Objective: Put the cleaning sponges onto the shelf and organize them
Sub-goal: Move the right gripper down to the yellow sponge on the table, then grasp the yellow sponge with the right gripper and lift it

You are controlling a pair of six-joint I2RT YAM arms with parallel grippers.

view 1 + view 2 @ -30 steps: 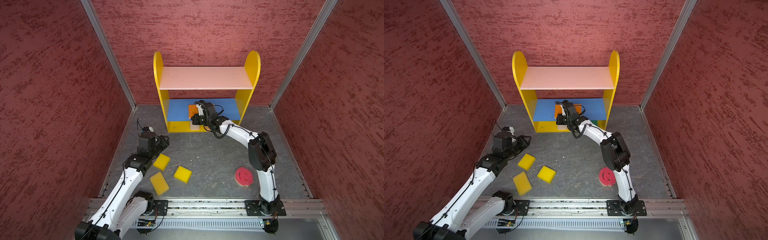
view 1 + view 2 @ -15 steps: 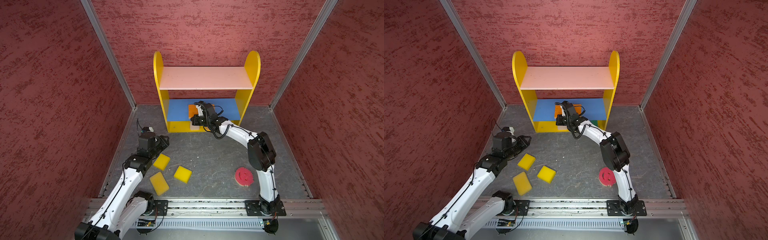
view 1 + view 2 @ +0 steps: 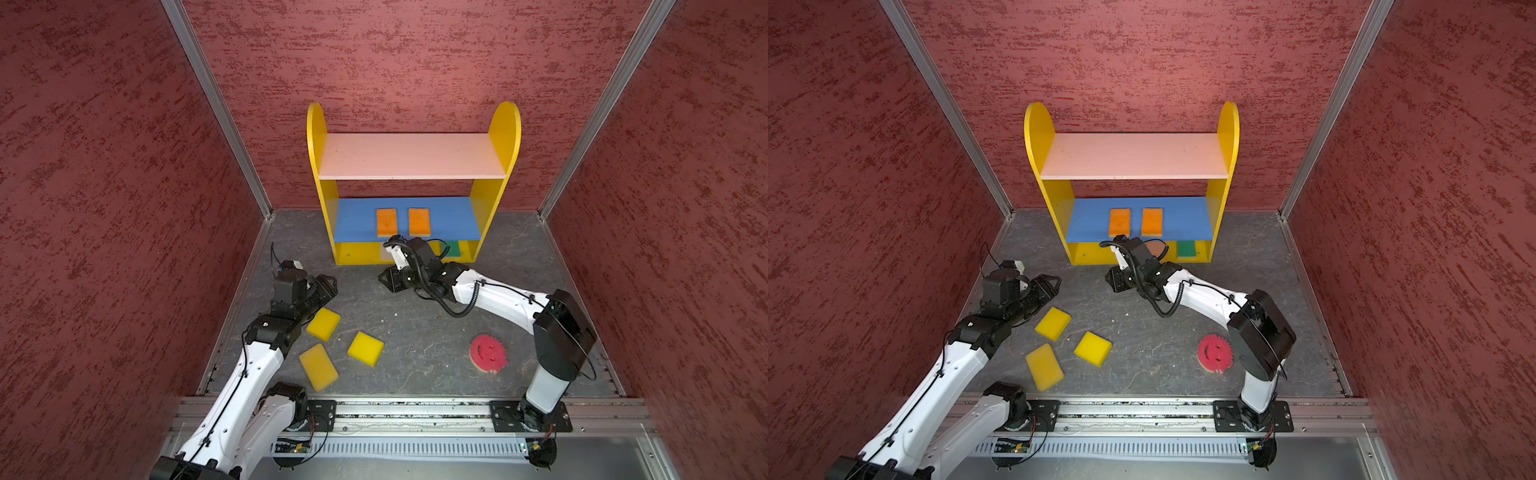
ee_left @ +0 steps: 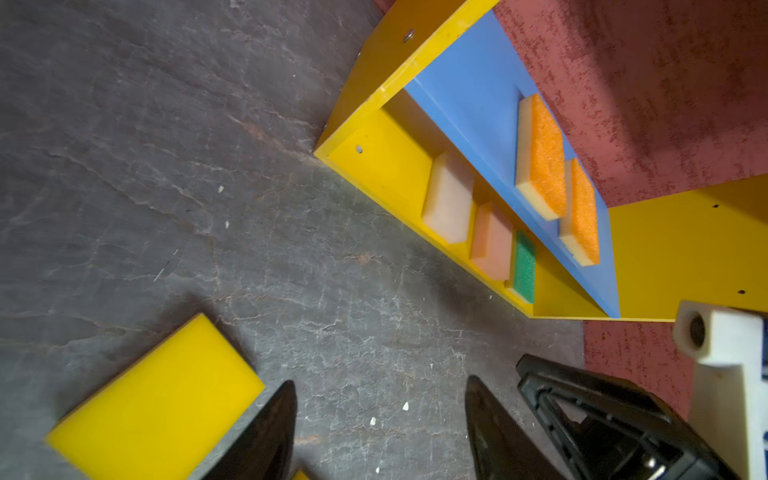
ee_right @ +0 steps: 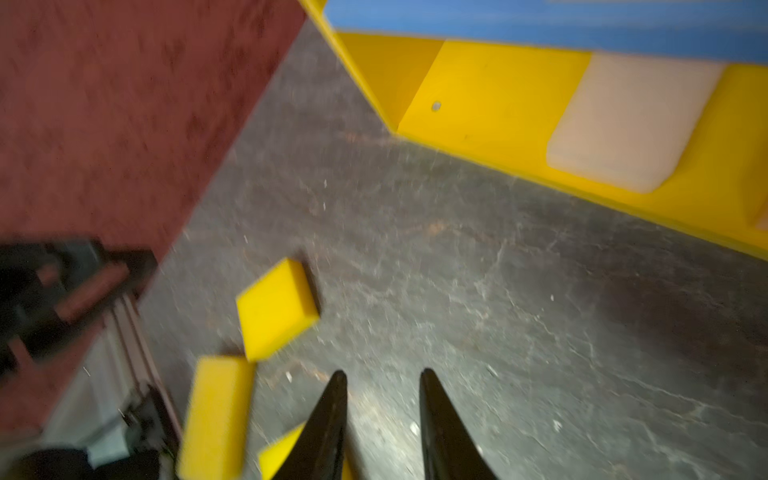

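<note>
Orange sponge [image 3: 419, 221] now lies free beside its twin [image 3: 387, 222] on the blue board [image 3: 457, 218] of the shelf [image 3: 488, 199] | right gripper [image 5: 383, 372] has backed out, jaws part-open, empty | left gripper [image 4: 380, 386] has widened, empty, just beside a yellow sponge [image 3: 323, 324] | judged next: floor sponges.

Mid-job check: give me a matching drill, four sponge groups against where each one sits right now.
Things:
1. orange sponges
2. green sponge
3. pink smiley sponge
4. yellow sponges

Places:
A. floor, near the right arm
B. blue middle board
C. floor, beside the left arm
D. yellow bottom board

Pairs: 1-B; 2-D; 3-A; 4-C
</note>
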